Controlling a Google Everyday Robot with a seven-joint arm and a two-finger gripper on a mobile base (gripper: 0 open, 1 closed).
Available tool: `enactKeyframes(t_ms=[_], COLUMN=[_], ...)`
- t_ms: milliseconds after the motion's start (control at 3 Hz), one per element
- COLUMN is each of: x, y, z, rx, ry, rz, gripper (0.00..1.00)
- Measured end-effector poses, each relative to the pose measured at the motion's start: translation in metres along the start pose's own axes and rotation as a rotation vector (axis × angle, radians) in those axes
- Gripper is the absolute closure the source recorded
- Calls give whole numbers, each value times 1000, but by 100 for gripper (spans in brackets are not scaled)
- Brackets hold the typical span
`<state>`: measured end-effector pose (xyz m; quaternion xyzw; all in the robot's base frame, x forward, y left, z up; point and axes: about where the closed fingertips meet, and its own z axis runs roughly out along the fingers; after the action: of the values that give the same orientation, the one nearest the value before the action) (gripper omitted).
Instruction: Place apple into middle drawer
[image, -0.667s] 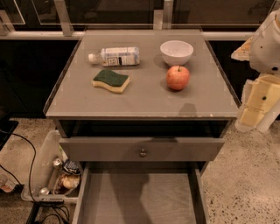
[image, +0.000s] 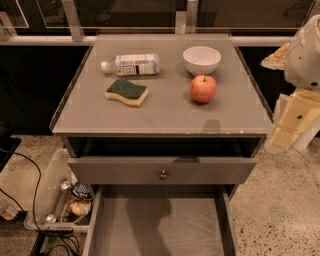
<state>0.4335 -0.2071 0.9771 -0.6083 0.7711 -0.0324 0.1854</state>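
The round, red, yellow-patched apple (image: 203, 89) is found on the grey table (image: 165, 112), well left of the cream gripper (image: 292, 125) held off its right edge; the gripper is fully open.

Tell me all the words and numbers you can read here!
Bottle label: dark print, too blurred to read.
Apple, bowl, sponge, open drawer: no writing.
Things in the bin on the floor: too small to tell.
Gripper, off the right side of the table: no writing shows.
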Motion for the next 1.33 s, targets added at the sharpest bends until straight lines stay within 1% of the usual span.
enactKeyframes(t_ms=[333,667,1000,1333], x=[-12,-26,-26,-26], y=[-17,-48,-48,-50], z=[9,33,33,35], rx=[11,-3,-3,0], ry=[-99,-221,-221,-239], rz=[13,40,40,60], gripper=[0,0,0,0])
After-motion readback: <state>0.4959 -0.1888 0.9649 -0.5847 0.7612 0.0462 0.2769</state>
